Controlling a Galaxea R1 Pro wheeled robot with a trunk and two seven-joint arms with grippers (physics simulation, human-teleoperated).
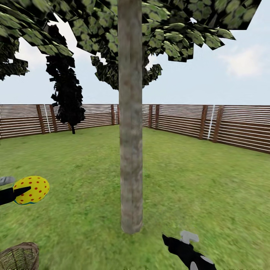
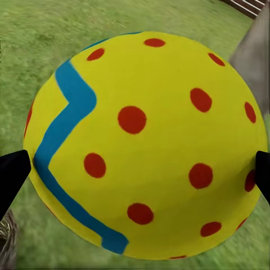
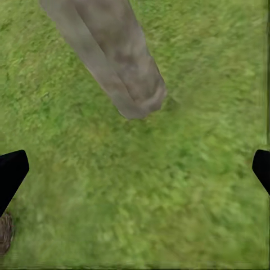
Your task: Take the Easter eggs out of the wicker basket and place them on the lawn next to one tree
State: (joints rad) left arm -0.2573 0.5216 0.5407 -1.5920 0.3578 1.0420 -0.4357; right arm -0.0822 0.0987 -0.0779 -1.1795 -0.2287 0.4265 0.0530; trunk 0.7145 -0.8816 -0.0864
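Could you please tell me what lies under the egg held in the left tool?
Grass shows around the egg, with a basket edge at one corner. The ground directly beneath is covered by the egg.

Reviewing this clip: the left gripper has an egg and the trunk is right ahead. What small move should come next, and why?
Probably lower the left gripper toward the lawn beside the tree. It is shut on the dotted egg, held above the grass, left of the trunk base, so the egg needs bringing down before release.
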